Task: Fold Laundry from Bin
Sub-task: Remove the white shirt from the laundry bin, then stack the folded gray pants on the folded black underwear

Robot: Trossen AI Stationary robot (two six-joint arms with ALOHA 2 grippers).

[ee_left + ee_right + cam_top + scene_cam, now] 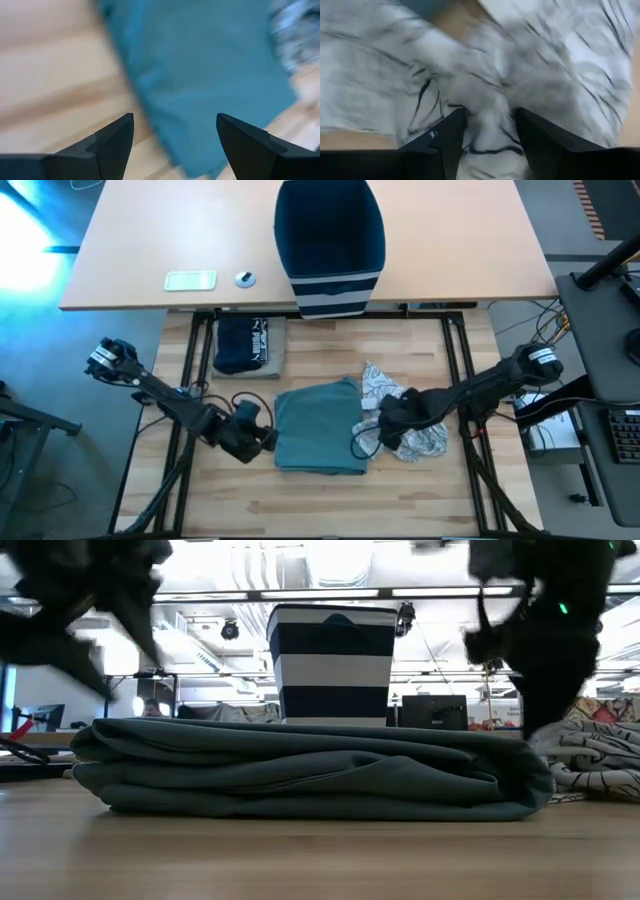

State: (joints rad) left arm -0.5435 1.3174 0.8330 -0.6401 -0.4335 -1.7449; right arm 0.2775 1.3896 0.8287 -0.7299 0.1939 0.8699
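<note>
Wood-grain desk surface, seen from above, carries the laundry in three separate lots. At centre lies the teal-green garment, folded to a flat, near-square packet; in the low view it shows as several stacked layers with rounded fold edges and a soft, matte surface. Touching its right edge is the grey-and-white patterned piece, crumpled and unfolded, pale with thin dark streaks; the right wrist view fills with its wrinkled cloth. Toward the back left, apart from both, rests the navy garment, folded small, white lettering facing up.

Right tool sits low on the patterned piece, beside the teal-green packet's right edge; its fingers stand partly spread, with a ridge of the patterned cloth bunched between them. Whether the cloth is pinched or merely lying in the gap cannot be told. Left tool hangs just off the teal-green packet's left edge, its fingers spread wide with nothing between them, bare wood and the garment's border visible beyond.

Behind the work area, on a lighter tabletop, stands the bin, boxy, navy with white stripes near its base, opening upward. Left of it lie a small white flat device and a small round object.
</note>
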